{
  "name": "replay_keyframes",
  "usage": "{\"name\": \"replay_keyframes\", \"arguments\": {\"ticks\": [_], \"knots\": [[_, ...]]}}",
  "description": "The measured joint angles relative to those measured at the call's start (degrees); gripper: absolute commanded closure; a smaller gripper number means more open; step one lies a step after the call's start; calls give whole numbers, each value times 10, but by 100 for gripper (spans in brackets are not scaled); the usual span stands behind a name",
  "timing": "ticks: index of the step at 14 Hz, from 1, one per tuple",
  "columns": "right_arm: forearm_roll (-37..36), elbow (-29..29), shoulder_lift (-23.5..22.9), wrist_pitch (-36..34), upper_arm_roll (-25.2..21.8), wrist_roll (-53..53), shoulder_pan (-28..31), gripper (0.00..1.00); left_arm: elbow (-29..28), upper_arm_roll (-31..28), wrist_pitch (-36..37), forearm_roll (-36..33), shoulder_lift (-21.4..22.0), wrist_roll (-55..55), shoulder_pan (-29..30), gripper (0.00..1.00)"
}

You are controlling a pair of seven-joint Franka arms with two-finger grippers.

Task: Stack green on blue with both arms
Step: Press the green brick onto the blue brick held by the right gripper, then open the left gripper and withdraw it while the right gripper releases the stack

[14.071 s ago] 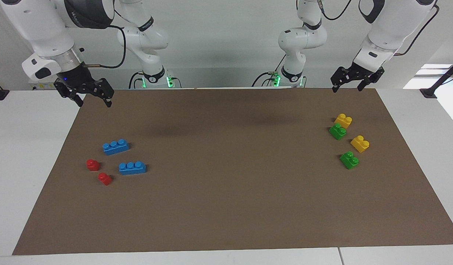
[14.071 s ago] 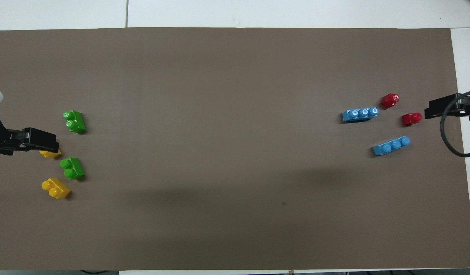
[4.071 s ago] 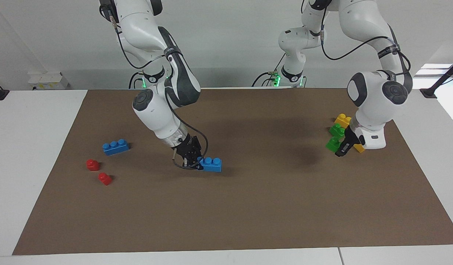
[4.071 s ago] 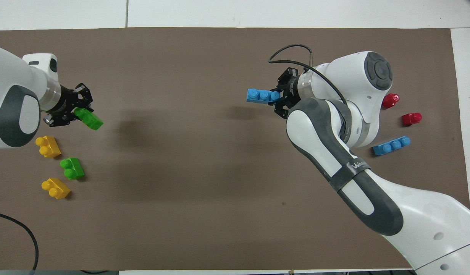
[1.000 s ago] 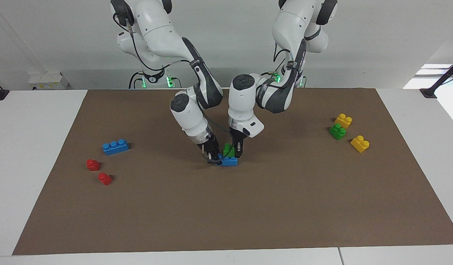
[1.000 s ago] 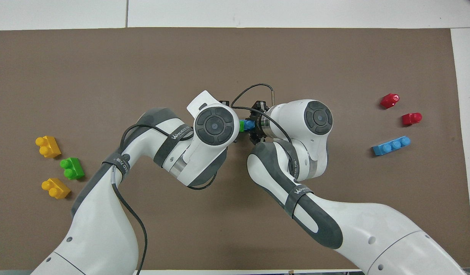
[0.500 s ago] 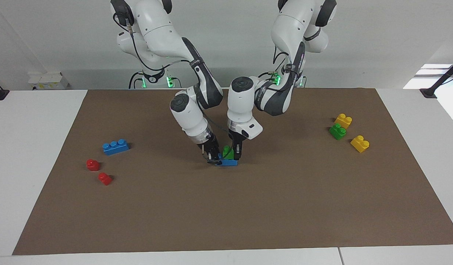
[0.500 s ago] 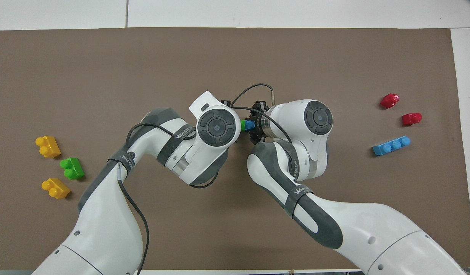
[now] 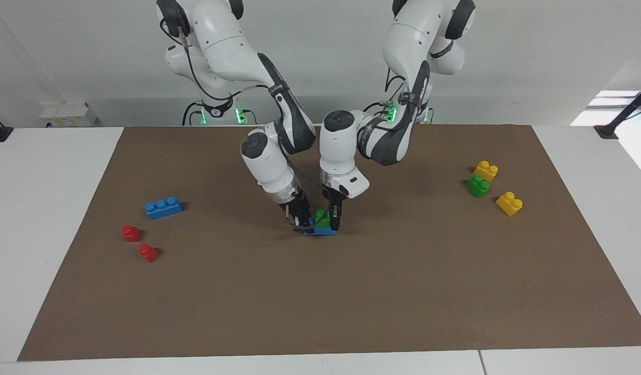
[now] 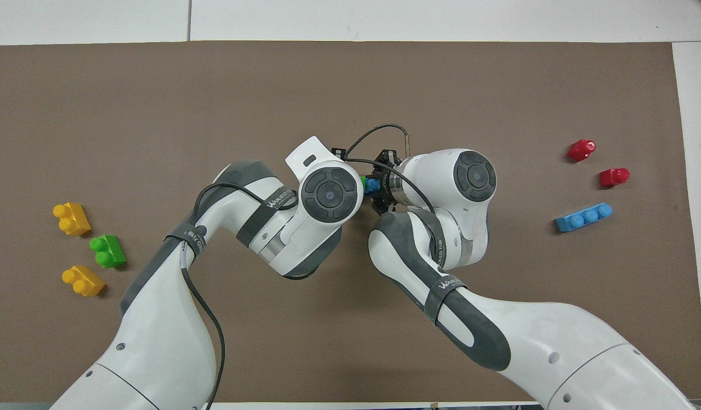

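Note:
At the middle of the brown mat (image 9: 351,291), my right gripper (image 9: 301,224) is shut on one end of a blue brick (image 9: 322,230) that lies low on the mat. My left gripper (image 9: 332,221) comes down from above, letting go of a green brick (image 9: 323,218) that sits on top of the blue brick. In the overhead view the left wrist covers most of both; a sliver of green (image 10: 362,181) and one blue stud (image 10: 373,185) show beside the right gripper (image 10: 380,188). The second green brick (image 9: 477,186) and the second blue brick (image 9: 164,207) lie apart on the mat.
Two yellow bricks (image 9: 486,170) (image 9: 509,203) lie by the spare green brick at the left arm's end. Two red bricks (image 9: 131,233) (image 9: 148,253) lie by the spare blue brick at the right arm's end. Both arms crowd the mat's middle.
The left gripper has come in and down with the green brick, onto the blue brick. The right gripper and the blue brick have come to the mat's middle.

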State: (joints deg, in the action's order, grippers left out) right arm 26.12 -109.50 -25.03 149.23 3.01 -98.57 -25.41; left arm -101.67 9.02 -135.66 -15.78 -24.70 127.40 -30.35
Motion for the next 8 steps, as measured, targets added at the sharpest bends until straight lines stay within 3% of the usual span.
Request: {"name": "replay_keyframes", "arguments": {"ticks": [2,3,4,6,8], "knots": [[0,0,0,2,0,0,0,100,0,-3,1,-1,6,-21,1,0],[0,0,-1,3,0,0,0,84,0,-4,3,-1,11,-33,4,0],[0,0,-1,3,0,0,0,52,-1,-5,7,-1,19,-48,9,0],[0,0,-1,4,0,0,0,34,-5,-6,13,-1,34,-83,24,0],[0,1,-4,6,0,0,0,28,-12,-6,19,-1,46,-116,42,0]]}}
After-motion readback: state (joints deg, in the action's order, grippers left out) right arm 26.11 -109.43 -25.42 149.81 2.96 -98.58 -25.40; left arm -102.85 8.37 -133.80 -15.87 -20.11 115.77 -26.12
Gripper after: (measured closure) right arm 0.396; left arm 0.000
